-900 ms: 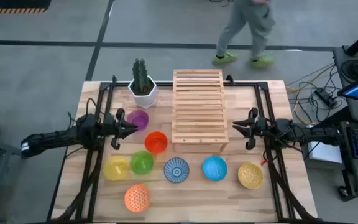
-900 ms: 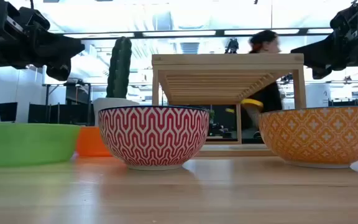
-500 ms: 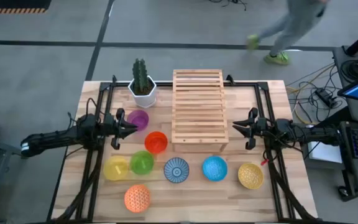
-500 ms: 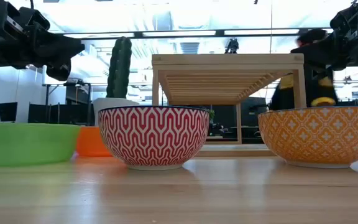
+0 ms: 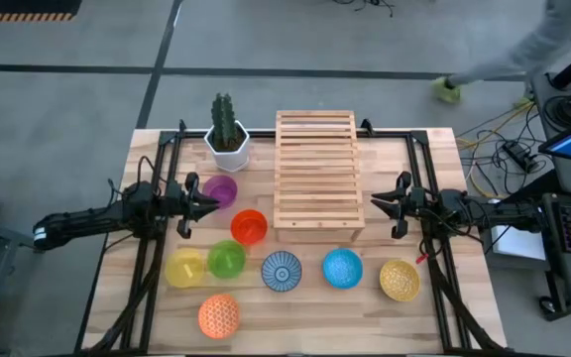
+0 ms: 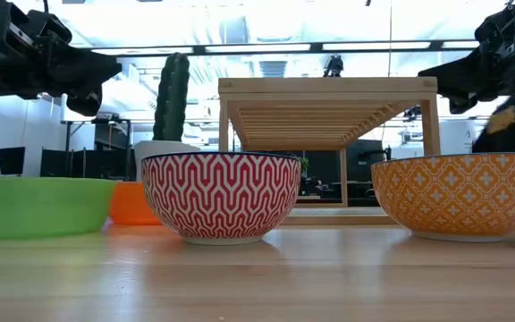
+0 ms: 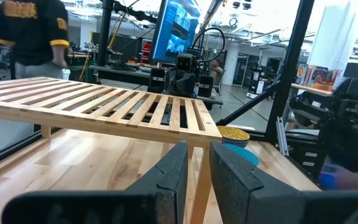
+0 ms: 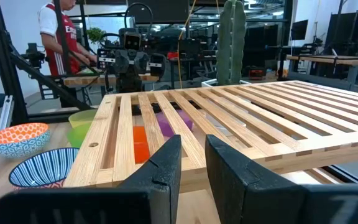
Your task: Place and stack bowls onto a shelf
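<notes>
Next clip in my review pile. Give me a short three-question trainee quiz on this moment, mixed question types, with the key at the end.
1. True or false: at least one bowl already sits on the shelf.
2. Which bowl lies nearest the left gripper? A) purple bowl B) blue bowl C) orange lattice bowl
3. What stands beside the shelf's far corner, on the left arm's side?

Key:
1. False; the shelf's slats are bare and all the bowls seen from above rest on the table.
2. A.
3. The cactus in its white pot. Both the left gripper and the right gripper hold nothing.
</notes>
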